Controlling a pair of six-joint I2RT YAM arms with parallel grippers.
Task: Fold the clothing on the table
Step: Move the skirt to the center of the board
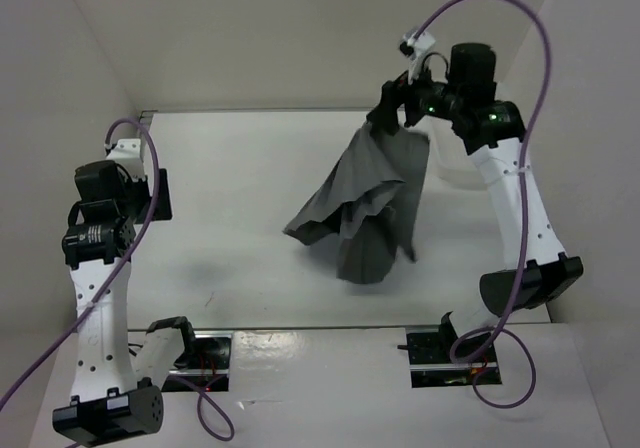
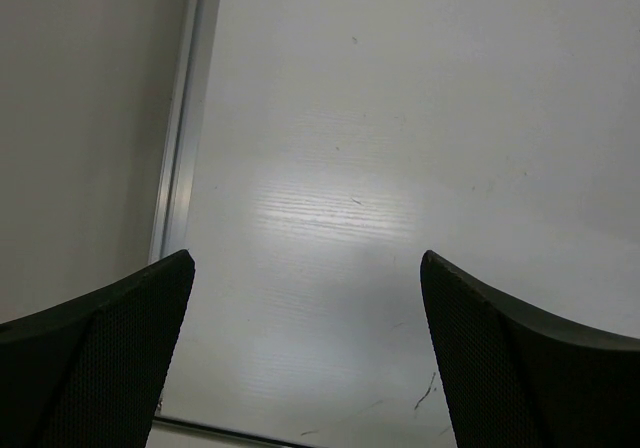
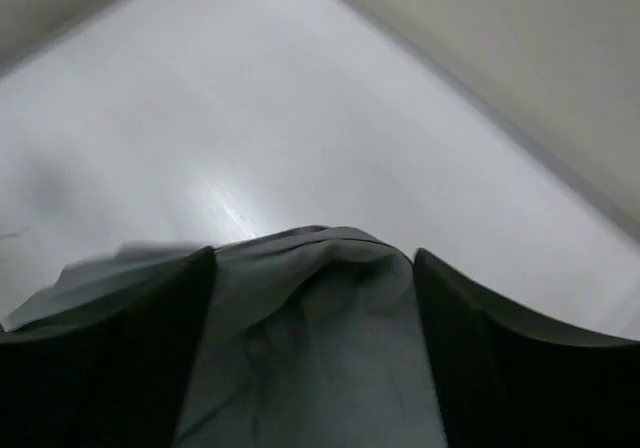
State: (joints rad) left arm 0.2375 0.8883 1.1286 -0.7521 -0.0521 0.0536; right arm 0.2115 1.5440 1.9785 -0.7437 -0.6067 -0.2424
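The clothing (image 1: 365, 198), a dark grey fabric, hangs in a bunched drape from my right gripper (image 1: 392, 118) above the back right of the table (image 1: 230, 168). Its lower folds reach down to the tabletop. In the right wrist view the jaws of the right gripper (image 3: 315, 253) stand apart, and a hump of the clothing (image 3: 320, 348) fills the gap between them. My left gripper (image 1: 160, 196) is open over the left side of the table, far from the fabric. In its wrist view the left gripper (image 2: 305, 258) has only bare table (image 2: 330, 168) between its fingers.
White walls close in the table on the left, back and right. A thin metal rail (image 2: 185, 118) runs along the table's left edge. A purple cable (image 1: 540, 48) loops above the right arm.
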